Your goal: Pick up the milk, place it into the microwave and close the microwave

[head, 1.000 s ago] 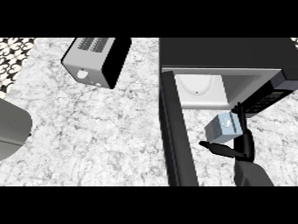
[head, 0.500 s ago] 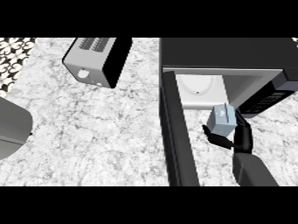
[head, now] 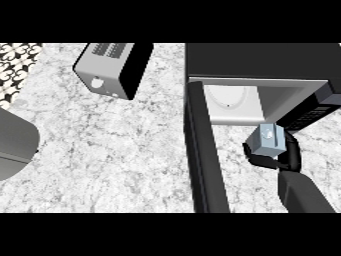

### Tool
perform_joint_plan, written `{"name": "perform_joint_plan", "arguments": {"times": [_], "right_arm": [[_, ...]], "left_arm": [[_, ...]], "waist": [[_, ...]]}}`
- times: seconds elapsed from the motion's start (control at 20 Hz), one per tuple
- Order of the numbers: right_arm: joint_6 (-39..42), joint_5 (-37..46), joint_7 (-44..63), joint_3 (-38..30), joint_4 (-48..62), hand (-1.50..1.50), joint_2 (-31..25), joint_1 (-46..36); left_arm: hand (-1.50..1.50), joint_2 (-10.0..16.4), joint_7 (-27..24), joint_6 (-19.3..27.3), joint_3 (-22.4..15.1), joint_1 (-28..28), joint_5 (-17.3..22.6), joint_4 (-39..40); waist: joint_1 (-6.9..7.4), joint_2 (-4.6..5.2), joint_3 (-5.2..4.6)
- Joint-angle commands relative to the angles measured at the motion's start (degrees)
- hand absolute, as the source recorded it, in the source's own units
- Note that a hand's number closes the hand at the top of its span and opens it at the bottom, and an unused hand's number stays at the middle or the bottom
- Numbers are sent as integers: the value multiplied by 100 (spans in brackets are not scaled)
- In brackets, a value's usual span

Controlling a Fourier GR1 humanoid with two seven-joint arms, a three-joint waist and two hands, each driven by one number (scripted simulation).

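Pale blue milk carton [head: 267,139] sits now a little higher and more to the right than one second ago, closer to the mouth of the microwave [head: 269,62]. The right hand [head: 275,161] holds it from below. Its black fingers [head: 292,151] are curled around the lower part of the carton, while one second ago they looked more spread, with one finger pointing up. The carton is still outside the cavity, just in front of the opening, and it leans a little.

Just above the fingertips is the white inside of the microwave, with a pale round plate [head: 228,101] on its floor. Directly left of the fingers stands the open door [head: 205,160], a long dark panel seen from its edge, in the same place as before. The dark control panel [head: 313,107] is up and to the right of the fingers.

Far to the left of the fingers, past the door, the counter [head: 129,150] is grey-white marble. A silver toaster [head: 112,67] stands on it at the upper left, unchanged. A large grey rounded shape [head: 3,142] fills the left edge; I cannot tell what it is. Black-and-white patterned tiles [head: 7,65] show in the upper left corner.
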Motion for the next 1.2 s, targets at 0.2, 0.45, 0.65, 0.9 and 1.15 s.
{"name": "perform_joint_plan", "arguments": {"times": [0.2, 0.45, 0.65, 0.9, 1.15], "right_arm": [[893, -75, -609, -10, -7, 150, -249, 35], [834, 17, -770, 216, -424, 150, 11, 420], [905, -145, -111, 368, -1507, 150, 59, 897], [1071, -214, 407, 599, -2857, 150, -96, 1743], [1008, -253, 1308, 923, -4528, 150, -43, 2659]], "left_arm": [[-150, 3, -179, 159, -339, 210, -176, -22], [-150, -12, -490, -45, -213, 120, 92, 300], [-150, -11, -305, 90, -129, -63, 140, 321], [-150, 521, -490, -153, -209, 418, 252, -118], [-150, 242, -201, 223, -667, 212, -78, -196]], "waist": [[-57, -37, -8], [-109, -59, -17], [-197, -82, -25], [-223, -96, -28], [-237, -85, -27]]}}
